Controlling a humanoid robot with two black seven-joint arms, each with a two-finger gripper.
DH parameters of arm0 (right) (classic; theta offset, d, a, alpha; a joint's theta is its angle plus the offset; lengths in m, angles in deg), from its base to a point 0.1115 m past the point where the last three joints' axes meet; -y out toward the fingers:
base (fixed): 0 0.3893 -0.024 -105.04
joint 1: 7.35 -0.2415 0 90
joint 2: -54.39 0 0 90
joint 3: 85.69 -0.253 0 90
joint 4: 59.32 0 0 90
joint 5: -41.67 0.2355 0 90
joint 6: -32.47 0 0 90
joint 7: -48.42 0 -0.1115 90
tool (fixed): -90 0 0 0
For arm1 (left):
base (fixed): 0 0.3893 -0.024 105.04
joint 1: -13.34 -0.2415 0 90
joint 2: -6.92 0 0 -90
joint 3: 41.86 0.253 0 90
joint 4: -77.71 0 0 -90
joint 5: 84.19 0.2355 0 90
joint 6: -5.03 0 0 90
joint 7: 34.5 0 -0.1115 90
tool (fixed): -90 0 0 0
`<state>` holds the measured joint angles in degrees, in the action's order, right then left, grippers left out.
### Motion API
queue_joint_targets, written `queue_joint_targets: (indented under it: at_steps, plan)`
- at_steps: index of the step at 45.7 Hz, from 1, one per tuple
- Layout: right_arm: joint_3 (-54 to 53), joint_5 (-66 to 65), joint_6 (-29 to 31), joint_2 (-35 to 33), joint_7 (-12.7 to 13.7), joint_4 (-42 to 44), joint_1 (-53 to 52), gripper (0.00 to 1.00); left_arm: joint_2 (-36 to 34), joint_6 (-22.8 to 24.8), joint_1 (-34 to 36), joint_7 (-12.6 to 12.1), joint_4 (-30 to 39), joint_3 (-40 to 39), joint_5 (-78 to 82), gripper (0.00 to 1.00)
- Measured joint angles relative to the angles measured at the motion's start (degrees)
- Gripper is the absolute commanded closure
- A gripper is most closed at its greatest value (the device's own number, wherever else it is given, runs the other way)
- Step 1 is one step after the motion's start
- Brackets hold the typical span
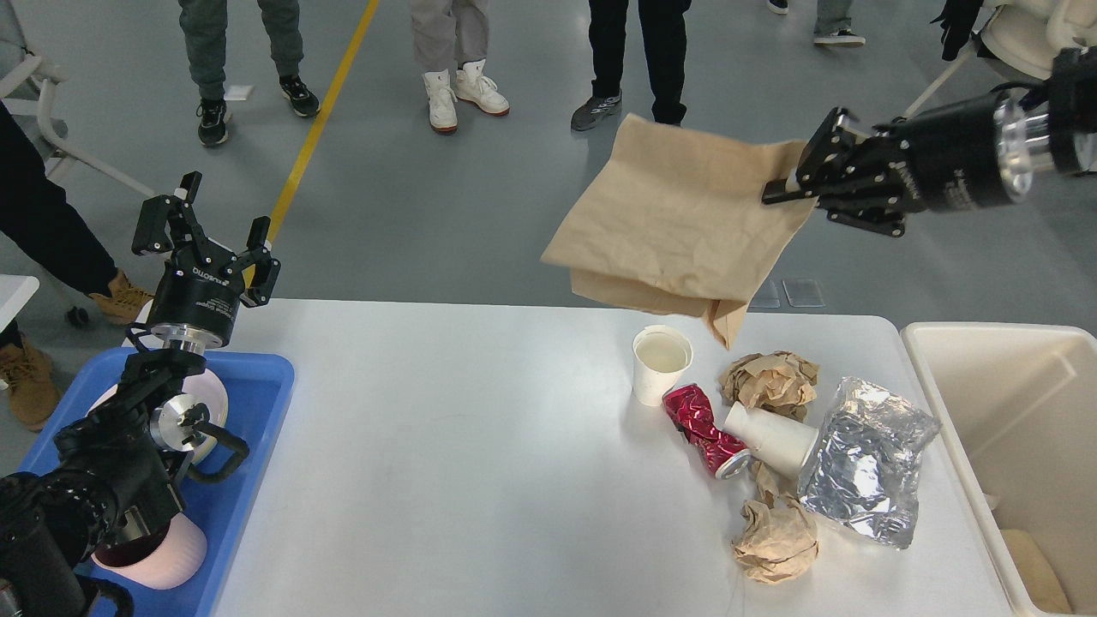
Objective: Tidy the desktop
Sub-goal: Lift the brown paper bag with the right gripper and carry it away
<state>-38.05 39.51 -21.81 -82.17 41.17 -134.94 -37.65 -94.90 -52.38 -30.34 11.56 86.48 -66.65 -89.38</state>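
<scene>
The white desktop (446, 446) spans the middle of the head view. High above its far right edge hangs a brown paper bag (677, 223), with my right gripper (793, 184) shut on its right corner. Litter lies on the right part of the desktop: a white paper cup (661, 364) standing upright, a crushed red can (707, 428), a white cup on its side (771, 437), two crumpled brown paper balls (771, 381) (776, 540) and a silver foil bag (866, 463). My left gripper (214, 227) is open, raised over the desktop's far left corner, holding nothing.
A blue tray (248, 411) at the left holds a white plate and a pink cup (158, 548). A cream bin (1003, 411) stands at the right edge. People stand on the floor beyond the desktop, and a wheeled chair (1020, 51) is at the far right.
</scene>
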Motion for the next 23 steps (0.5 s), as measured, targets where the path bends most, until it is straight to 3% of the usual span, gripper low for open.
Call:
queue_joint_targets:
  at_steps: [15, 23]
  plan:
    - [0.9, -0.5, -1.7, -3.7, 0.1, 7.7, 0.8, 1.0, 0.0, 0.0, 0.0, 0.0, 0.0, 0.0, 0.0, 0.04]
    - [1.0, -0.1, -10.2, -3.8, 0.1, 19.1, 12.8, 1.0, 0.0, 0.0, 0.0, 0.0, 0.0, 0.0, 0.0, 0.04]
